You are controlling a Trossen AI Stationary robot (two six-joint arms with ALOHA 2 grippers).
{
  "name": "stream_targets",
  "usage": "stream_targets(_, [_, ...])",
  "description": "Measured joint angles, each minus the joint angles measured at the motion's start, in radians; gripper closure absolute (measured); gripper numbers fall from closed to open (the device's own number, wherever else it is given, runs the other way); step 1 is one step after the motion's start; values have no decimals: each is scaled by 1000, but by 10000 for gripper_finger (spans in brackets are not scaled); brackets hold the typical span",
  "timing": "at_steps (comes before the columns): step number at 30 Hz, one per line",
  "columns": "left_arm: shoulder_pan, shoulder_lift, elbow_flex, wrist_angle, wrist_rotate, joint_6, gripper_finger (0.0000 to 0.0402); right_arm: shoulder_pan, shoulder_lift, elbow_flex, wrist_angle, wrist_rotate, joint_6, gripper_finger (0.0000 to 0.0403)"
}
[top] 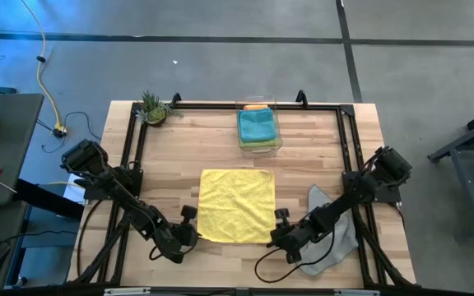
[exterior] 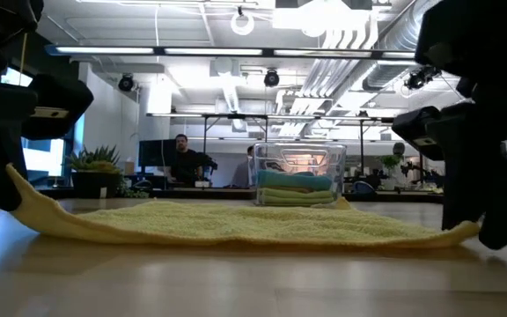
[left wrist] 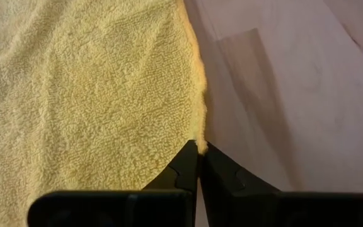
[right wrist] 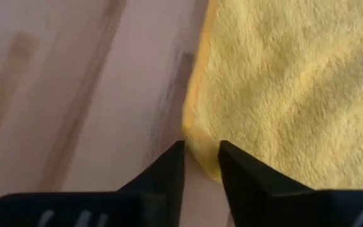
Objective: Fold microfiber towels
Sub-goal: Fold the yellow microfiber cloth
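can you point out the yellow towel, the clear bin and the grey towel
yellow towel (top: pixel 237 205): high view, middle of the spread cloth
clear bin (top: pixel 279 138): high view, its right wall
grey towel (top: pixel 343 236): high view, crumpled part right of the right arm

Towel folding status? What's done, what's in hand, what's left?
Done: folded teal towel and others stacked in the clear bin. In hand: yellow towel lies flat; left gripper is shut on one near corner, right gripper straddles the other, not yet clamped. Left: this fold, then the unfolded grey towel by the right arm.
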Motion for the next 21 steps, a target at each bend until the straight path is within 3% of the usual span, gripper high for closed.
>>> stream_targets(7, [0,0,0,-1,-1,-33,401,6,1,0,-5,45,-2,393])
stream_targets(14, [-27,-40,0,1,-11,-114,401,45,-28,1,-6,61,59,395])
stream_targets(21, [-79,-110,-1,2,-103,-190,401,97,-97,1,-10,178,139,401])
